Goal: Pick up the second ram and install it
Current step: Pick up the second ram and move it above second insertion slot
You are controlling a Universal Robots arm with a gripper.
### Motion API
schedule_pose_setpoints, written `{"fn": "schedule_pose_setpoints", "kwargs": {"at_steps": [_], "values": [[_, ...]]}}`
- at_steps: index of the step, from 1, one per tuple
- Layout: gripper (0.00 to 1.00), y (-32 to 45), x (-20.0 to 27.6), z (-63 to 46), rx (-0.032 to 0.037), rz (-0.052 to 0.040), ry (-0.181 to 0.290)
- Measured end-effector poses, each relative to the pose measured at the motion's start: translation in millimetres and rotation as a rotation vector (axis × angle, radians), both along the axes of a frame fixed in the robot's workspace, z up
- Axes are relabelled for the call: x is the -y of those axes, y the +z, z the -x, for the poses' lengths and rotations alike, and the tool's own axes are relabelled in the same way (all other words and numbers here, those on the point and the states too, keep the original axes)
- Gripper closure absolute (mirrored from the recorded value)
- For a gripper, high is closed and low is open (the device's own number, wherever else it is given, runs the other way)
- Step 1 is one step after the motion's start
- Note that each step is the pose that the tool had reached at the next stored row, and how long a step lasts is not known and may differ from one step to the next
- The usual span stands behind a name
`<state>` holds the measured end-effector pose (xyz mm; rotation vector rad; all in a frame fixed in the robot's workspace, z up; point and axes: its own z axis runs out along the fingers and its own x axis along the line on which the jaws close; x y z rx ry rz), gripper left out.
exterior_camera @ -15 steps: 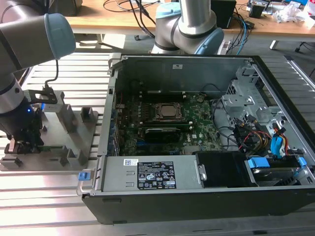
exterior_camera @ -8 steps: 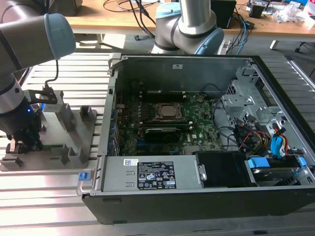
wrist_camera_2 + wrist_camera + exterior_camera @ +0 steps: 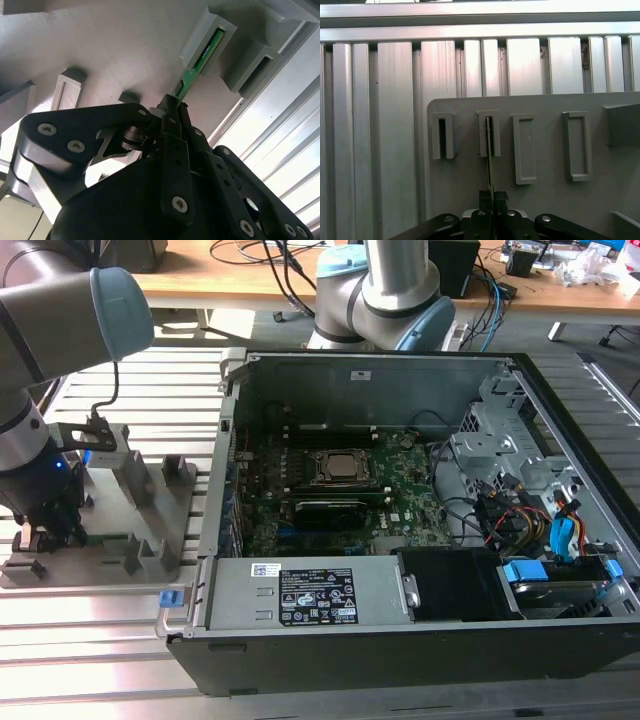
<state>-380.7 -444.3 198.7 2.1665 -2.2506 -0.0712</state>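
On the metal table [image 3: 100, 640], a grey tray [image 3: 110, 570] is sitting at the exterior view's left. My gripper [image 3: 172, 104] is squeezing the second ram [image 3: 189, 79], its long side pointing straight ahead into a tray slot [image 3: 196, 42].

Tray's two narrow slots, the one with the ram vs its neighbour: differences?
The ram slot holds the ram on edge, with the tool shut on it; the empty slot shows a dark gap. The empty slot stands nearer the tray's corner than the ram slot. Both are grey, upright, alike in size.
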Motion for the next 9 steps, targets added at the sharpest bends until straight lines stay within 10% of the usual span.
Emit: {"fn": "schedule_pose_setpoints", "kwargs": {"at_steps": [9], "values": [[0.86, 5.7, 0.0, 0.0, 0.0, 0.0, 0.0]]}}
